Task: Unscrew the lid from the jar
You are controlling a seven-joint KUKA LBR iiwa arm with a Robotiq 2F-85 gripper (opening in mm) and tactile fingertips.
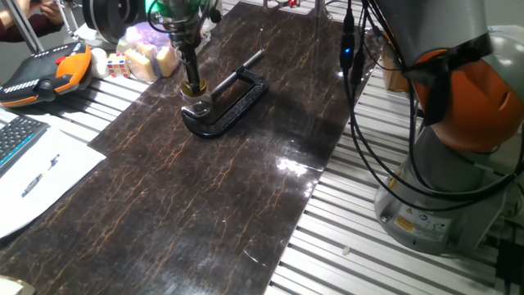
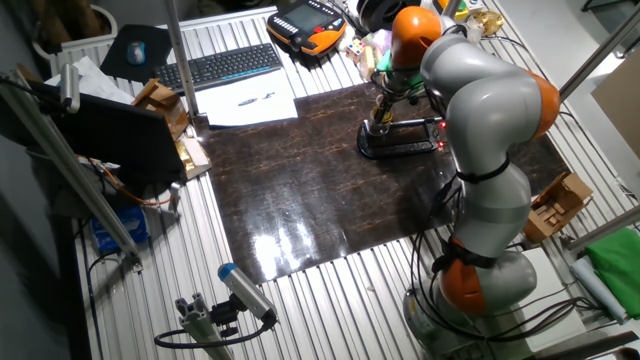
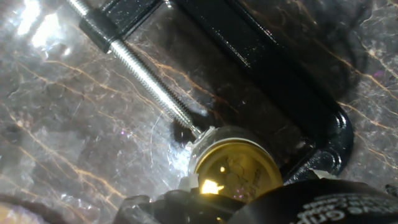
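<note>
The gold-yellow lid sits on top of the small clear glass jar, which is held in the mouth of a black C-clamp lying on the dark marbled board. My gripper comes straight down onto the jar, and its narrow black fingers are open. In the hand view the lid shows just ahead of the dark fingers, with the jar's pale rim pressed by the clamp's screw. I cannot tell whether the lid is loose. The other fixed view shows the gripper on the jar.
The dark board lies on a slatted metal table. Left of it are a bag of pale blocks, an orange teach pendant, a keyboard and paper. The arm's base and cables stand at the right.
</note>
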